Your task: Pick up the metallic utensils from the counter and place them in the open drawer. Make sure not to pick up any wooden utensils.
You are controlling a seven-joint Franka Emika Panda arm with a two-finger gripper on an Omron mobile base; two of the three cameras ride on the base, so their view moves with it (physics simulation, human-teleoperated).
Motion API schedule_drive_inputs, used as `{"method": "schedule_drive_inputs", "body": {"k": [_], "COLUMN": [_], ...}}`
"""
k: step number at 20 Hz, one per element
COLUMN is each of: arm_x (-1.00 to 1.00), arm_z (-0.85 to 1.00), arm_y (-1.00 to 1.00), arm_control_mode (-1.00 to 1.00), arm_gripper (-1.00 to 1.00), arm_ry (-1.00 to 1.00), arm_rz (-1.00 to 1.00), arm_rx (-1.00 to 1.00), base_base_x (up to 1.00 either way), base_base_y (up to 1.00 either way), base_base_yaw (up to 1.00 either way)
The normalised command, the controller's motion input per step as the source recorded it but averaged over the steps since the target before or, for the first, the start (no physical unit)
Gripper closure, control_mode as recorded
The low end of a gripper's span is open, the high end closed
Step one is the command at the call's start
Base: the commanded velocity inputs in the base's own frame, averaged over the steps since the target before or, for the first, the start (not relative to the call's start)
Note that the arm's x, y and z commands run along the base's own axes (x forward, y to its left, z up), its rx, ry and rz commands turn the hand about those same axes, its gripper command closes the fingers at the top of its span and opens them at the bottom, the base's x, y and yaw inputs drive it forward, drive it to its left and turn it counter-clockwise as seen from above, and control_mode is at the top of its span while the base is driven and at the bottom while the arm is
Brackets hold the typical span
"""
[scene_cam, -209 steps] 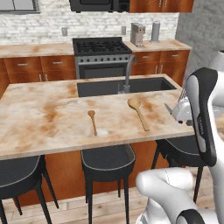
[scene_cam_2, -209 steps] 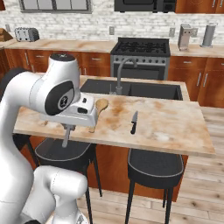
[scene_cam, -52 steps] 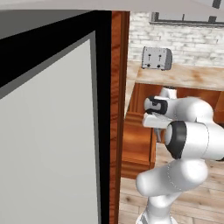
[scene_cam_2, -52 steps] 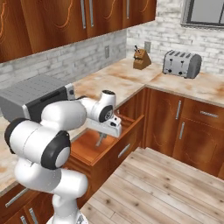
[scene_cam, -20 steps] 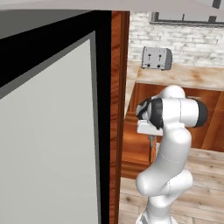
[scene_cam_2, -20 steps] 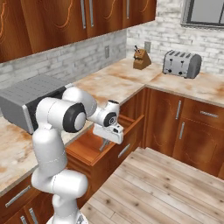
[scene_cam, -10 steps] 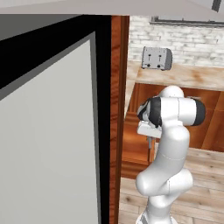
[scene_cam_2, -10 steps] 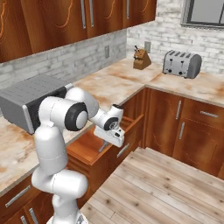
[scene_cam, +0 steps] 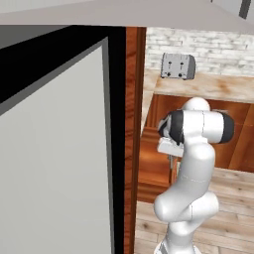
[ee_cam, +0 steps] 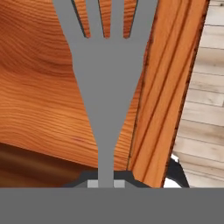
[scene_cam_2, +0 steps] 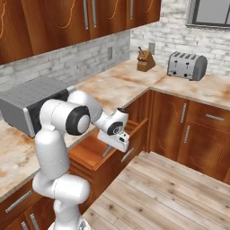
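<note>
Open drawer (scene_cam_2: 90,150), gripper (scene_cam_2: 109,149) lower w/ slotted spatula

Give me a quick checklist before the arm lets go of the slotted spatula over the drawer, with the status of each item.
1. Slotted spatula held in the gripper: ok, the handle runs down between the closed jaws.
2. It is metal, not wood: ok, plain grey with slots.
3. Drawer pulled out: ok, its wooden floor is exposed.
4. Spatula over the drawer's inside: ok, the hand view shows wood floor behind most of it, though the drawer wall is close alongside.
5. Spatula low enough to drop gently: cannot tell.
6. Drawer floor free below the spatula: ok where visible; the rest is hidden.
</note>
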Motion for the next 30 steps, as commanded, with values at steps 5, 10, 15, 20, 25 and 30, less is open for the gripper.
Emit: {"method": "schedule_drive_inputs", "body": {"k": [5,10,15,20,25,30], "arm_x": [0.00,0.00,0.00,-0.02,-0.08,0.00], "arm_z": [-0.01,-0.01,-0.01,0.25,0.66,0.06], "arm_y": [-0.79,-0.97,-0.69,-0.26,0.22,0.57], "arm_control_mode": [-1.00,-1.00,-1.00,-1.00,-1.00,-1.00], "arm_gripper": [1.00,1.00,1.00,1.00,1.00,1.00], "arm_ry": [0.00,0.00,-0.01,0.00,0.00,0.00], "arm_rz": [0.00,0.00,0.02,0.04,0.04,0.00], "arm_rx": [0.02,0.04,0.10,0.12,0.10,-0.01], "base_base_x": [0.00,0.00,0.00,0.00,0.00,0.00], "base_base_y": [0.00,0.00,0.00,0.00,0.00,0.00], "base_base_yaw": [0.00,0.00,0.00,0.00,0.00,0.00]}}
